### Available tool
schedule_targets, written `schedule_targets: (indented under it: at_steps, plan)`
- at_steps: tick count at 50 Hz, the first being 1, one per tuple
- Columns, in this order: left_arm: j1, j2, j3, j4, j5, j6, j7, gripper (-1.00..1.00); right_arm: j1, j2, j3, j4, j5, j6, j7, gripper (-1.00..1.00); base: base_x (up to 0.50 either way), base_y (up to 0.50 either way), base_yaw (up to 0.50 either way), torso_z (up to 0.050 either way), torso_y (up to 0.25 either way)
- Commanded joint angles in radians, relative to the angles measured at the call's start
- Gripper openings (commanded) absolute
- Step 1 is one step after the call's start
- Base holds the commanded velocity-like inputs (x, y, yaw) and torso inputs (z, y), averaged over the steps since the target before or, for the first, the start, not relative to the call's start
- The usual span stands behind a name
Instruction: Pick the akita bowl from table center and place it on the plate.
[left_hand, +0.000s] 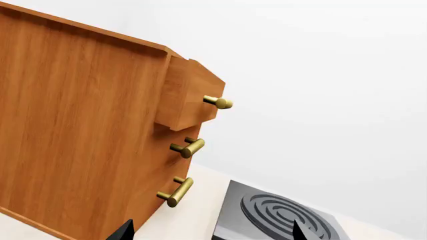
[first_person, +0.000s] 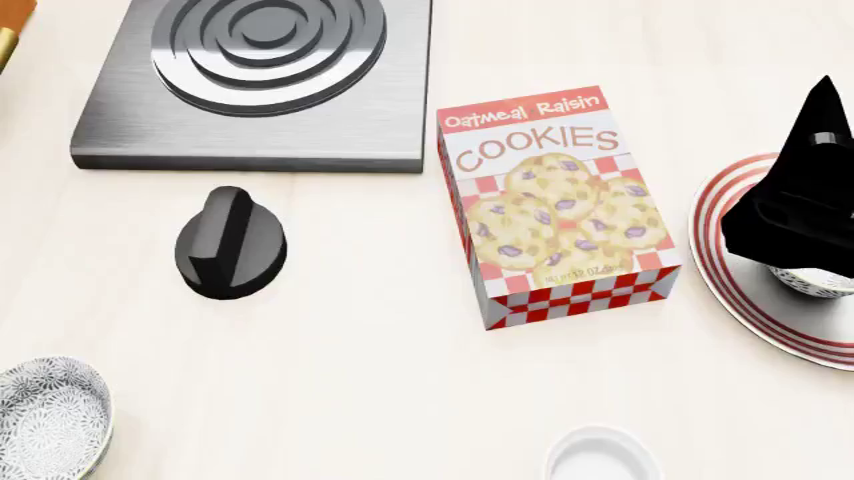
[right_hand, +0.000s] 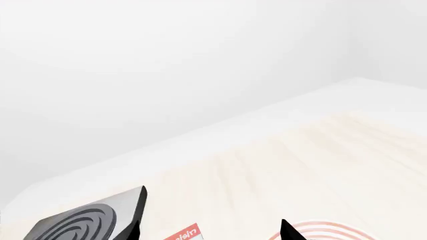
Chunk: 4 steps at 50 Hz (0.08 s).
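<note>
An akita bowl, speckled grey and white, rests on the red-ringed white plate at the right edge of the head view. Most of it is hidden under my right gripper. In the right wrist view the right gripper is open. Its two dark tips stand wide apart with nothing between them, and the plate's rim shows beside one tip. A second identical bowl sits at the near left. My left gripper is open and empty, and is out of the head view.
A cookie box lies left of the plate. A grey hob is at the back and a black knob lies in front of it. A plain white cup is at the near edge. A wooden drawer cabinet with brass handles stands by the hob.
</note>
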Motion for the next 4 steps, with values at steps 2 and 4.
schedule_targets:
  at_steps: [2,4]
  plan:
    - [-0.009,-0.004,0.010,0.002,0.007,-0.003,-0.005,1.00,-0.024,0.010,0.017,-0.031,0.018,-0.004,-0.007,1.00,0.00,0.00,0.00,0.000,0.000]
    - [-0.014,-0.004,0.016,-0.002,0.013,-0.004,-0.004,1.00,-0.041,-0.002,0.022,-0.036,0.010,-0.017,-0.026,1.00,0.00,0.00,0.00,0.000,0.000]
